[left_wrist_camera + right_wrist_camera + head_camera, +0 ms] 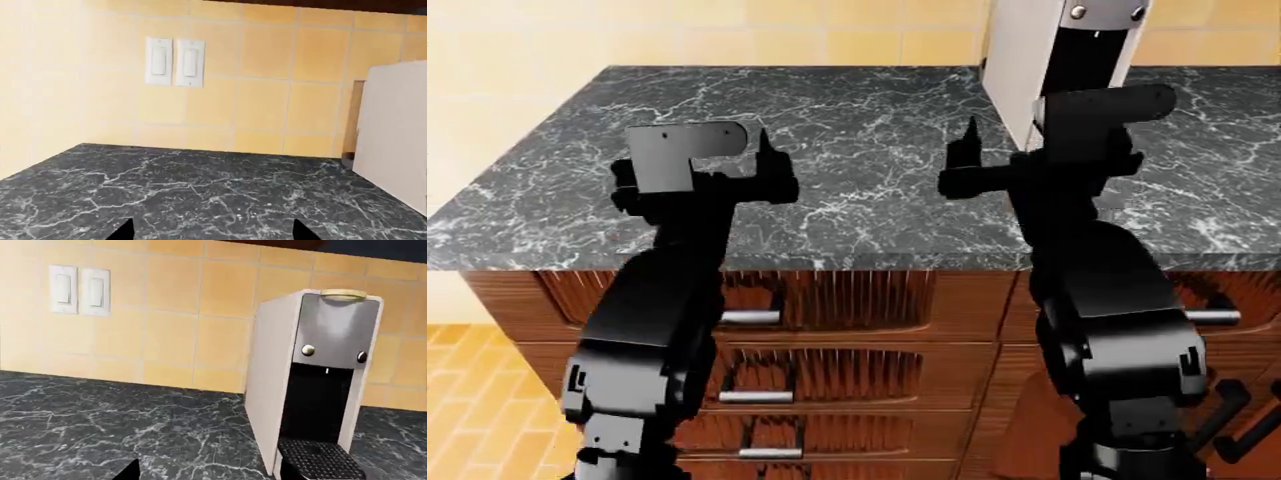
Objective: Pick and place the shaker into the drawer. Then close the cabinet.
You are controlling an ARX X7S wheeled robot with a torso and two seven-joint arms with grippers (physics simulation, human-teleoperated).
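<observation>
While both arms hover above the counter (868,150), the left pincer (777,168) and the right pincer (964,158) both spread and holding nothing, I see no shaker and no open drawer, so finding them comes first.

white coffee machine (313,385) upright on the dark marble counter (827,130); two light switches (175,61) on the tiled wall (267,85)

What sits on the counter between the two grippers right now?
Nothing: in the head view, only bare marble counter lies between the left gripper and the right gripper. The coffee machine stands behind the right one.
</observation>
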